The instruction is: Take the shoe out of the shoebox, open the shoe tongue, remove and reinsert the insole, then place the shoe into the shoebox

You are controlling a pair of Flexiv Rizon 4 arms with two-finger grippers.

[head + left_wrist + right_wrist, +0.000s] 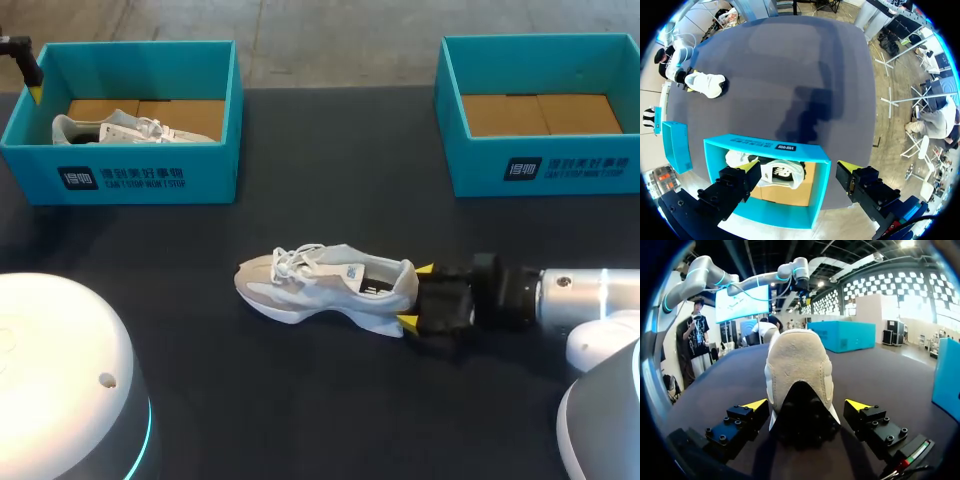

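Noting right arm [580, 295] low on the worktop [330, 400]. Right jaws stood apart, one yellow tip [425, 268] to each side of the heel of the shoe [325, 283]. The wrist view showed the heel [799, 365] square between the tips, with a sliver of gap on both sides, so nothing was clamped. The shoe stood on its sole, out of any box, toe pointing away from the right jaws.

Left jaws hung apart above a shoebox [765, 147], touching nothing. A second shoe [782, 172] lay inside, directly under them. An empty shoebox [545, 165] sat off to one side of the right jaws, well apart from them.

Reading of the step: the shoe was out, and the heel was about to be pinned for the tongue and insole work. Whether the tongue was already open, I could not tell.

Next move, as I judged it: close the right jaws evenly on the heel so the shoe did not skid or twist. The left jaws would then need to come across to the laces.
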